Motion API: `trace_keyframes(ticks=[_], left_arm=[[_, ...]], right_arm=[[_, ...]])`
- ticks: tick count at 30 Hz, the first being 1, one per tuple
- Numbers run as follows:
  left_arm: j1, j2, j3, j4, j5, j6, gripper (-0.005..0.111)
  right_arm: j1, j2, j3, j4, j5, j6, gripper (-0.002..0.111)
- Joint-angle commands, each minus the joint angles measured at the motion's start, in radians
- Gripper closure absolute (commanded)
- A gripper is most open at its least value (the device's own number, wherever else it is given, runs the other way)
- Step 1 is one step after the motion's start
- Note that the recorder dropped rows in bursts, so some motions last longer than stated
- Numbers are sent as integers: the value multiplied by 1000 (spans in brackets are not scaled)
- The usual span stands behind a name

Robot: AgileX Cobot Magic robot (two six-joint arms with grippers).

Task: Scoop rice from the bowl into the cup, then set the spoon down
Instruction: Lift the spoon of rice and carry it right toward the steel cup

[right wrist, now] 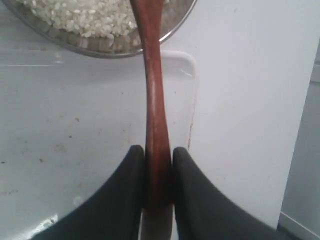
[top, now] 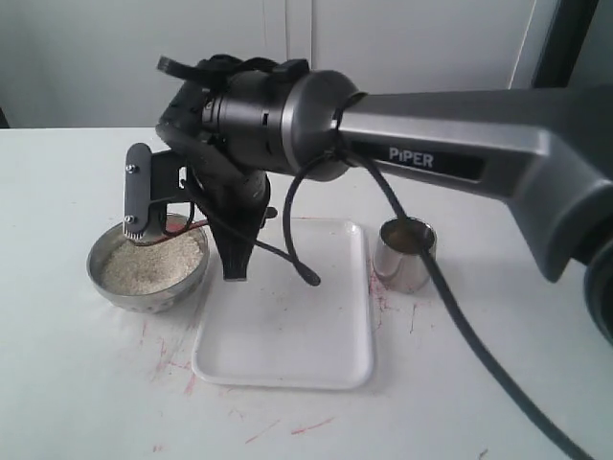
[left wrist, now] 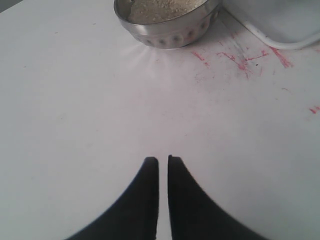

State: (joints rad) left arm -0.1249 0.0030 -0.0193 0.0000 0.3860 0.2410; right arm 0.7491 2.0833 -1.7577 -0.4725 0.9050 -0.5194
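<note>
while the right end effector [right wrist: 158, 150] pinches the spoon [right wrist: 152, 90] tight, the spoon's tip is over the rice [top: 153, 264] in the bowl [top: 144, 295]. the left end effector [left wrist: 163, 160] is almost closed and empty.

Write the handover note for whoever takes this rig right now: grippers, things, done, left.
Right gripper: jaws shut on the spoon handle, its head end over the bowl.
Left gripper: jaws shut, empty, over bare table.
Rice in bowl, left of the tray; cup right of it, contents unclear.
Done: spoon gripped.
Left: scoop, tip into cup, set spoon down.
</note>
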Motion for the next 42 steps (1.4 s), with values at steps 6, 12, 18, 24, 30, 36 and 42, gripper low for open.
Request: trace_keyframes(ticks=[6, 12, 18, 24, 30, 36, 42], left_arm=[[-7, -3, 9, 0, 41, -6, 92], [-7, -3, 9, 0, 41, -6, 92], [-7, -3, 9, 0, 41, -6, 92], [-7, -3, 9, 0, 41, -6, 92], [-7, -3, 9, 0, 41, -6, 92], [-7, -3, 9, 0, 41, -6, 92], [-7, -3, 9, 0, 41, -6, 92]], right_arm=[[-69, -109, 3, 93, 31, -27, 108], [-92, -181, 85, 99, 63, -53, 108], [-132, -281, 226, 101, 13, -53, 108], [-180, -369, 328, 103, -25, -53, 108], [-227, -446, 409, 98, -67, -53, 108], [-261, -478, 435, 27, 9, -34, 108], [-261, -481, 435, -67, 63, 30, 108]])
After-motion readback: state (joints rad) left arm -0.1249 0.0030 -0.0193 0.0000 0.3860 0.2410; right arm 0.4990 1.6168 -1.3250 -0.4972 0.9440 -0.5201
